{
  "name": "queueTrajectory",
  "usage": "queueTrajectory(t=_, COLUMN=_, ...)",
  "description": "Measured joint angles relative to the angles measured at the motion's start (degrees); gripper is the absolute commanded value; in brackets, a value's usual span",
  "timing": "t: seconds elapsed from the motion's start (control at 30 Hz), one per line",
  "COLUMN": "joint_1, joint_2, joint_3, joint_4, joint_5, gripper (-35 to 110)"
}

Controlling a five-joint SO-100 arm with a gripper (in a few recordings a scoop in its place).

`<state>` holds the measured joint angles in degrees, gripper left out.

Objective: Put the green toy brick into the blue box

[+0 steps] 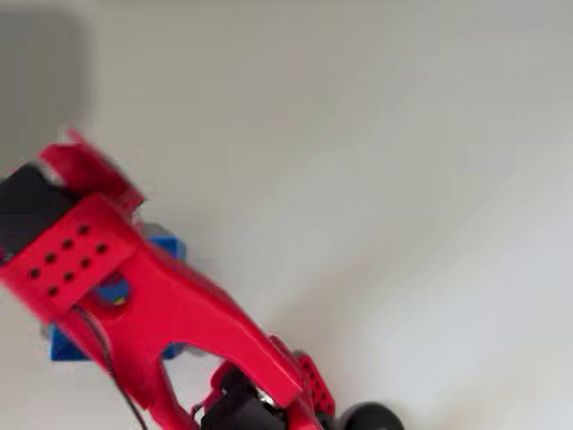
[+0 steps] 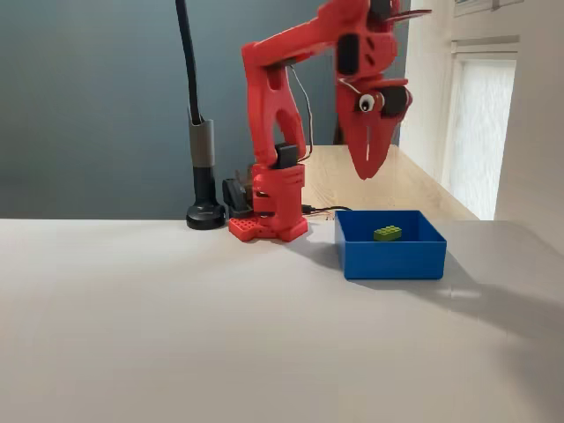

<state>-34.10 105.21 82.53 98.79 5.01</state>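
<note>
Lime-green toy brick (image 2: 387,233): lies flat inside the blue box (image 2: 391,258) on the worktop (image 2: 176,326), long axis roughly left-right in the fixed view. End effector (image 2: 366,172): raised above the box, brick just below and slightly right; fingers together, holding nothing. Placement looks complete.

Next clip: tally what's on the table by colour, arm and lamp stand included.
Red: 1, the robot arm, its gripper hanging above the box
Blue: 1, the blue box
Green: 1, the green toy brick lying inside the box
Black: 1, the lamp stand behind
Total: 4
</note>
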Motion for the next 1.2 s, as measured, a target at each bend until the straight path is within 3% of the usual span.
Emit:
queueTrajectory(t=0.33, joint_1=23.6, joint_2=0.0, joint_3=-2.4, joint_4=0.0, joint_5=-4.2, gripper=0)
queueTrajectory(t=0.67, joint_1=30.8, joint_2=6.5, joint_3=-4.9, joint_4=0.0, joint_5=-0.4, gripper=0)
queueTrajectory(t=0.9, joint_1=32.9, joint_2=25.3, joint_3=10.9, joint_4=-0.4, joint_5=-0.7, gripper=0)
queueTrajectory(t=1.2, joint_1=32.9, joint_2=53.0, joint_3=37.5, joint_4=-11.7, joint_5=-4.5, gripper=0)
